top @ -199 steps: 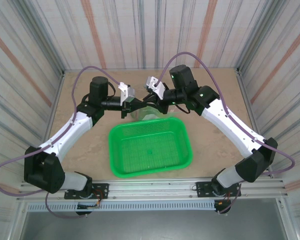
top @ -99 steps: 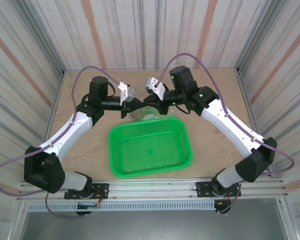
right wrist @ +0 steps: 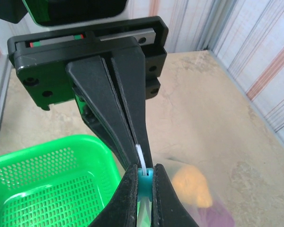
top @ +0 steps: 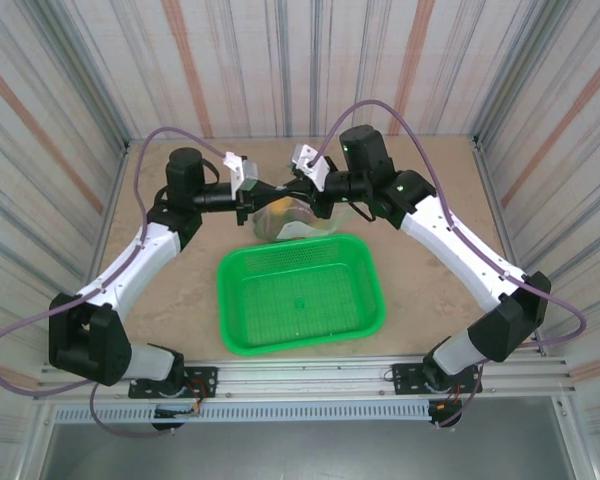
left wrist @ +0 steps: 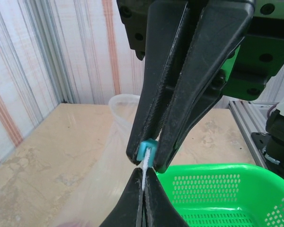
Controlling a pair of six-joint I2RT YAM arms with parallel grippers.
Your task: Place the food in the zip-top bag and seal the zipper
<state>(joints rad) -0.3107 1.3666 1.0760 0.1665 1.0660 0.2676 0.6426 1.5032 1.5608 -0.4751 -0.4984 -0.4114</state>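
Nearest you sits the green basket (top: 300,300). At its 12 o'clock is the zip-top bag (top: 285,220), with food (right wrist: 191,187) inside. Above the bag, your left gripper (left wrist: 143,177) reaches in from 9 o'clock and clamps the zipper (left wrist: 144,166). The right gripper (right wrist: 143,174), from 3 o'clock, pinches the bluish slider tab (left wrist: 147,150).

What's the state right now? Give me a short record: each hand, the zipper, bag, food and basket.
left hand: shut on the zipper strip
right hand: shut on the slider
basket: on the table, in front of the arms
bag: hangs from both hands, just beyond the basket
food: orange and purple pieces show inside the bag
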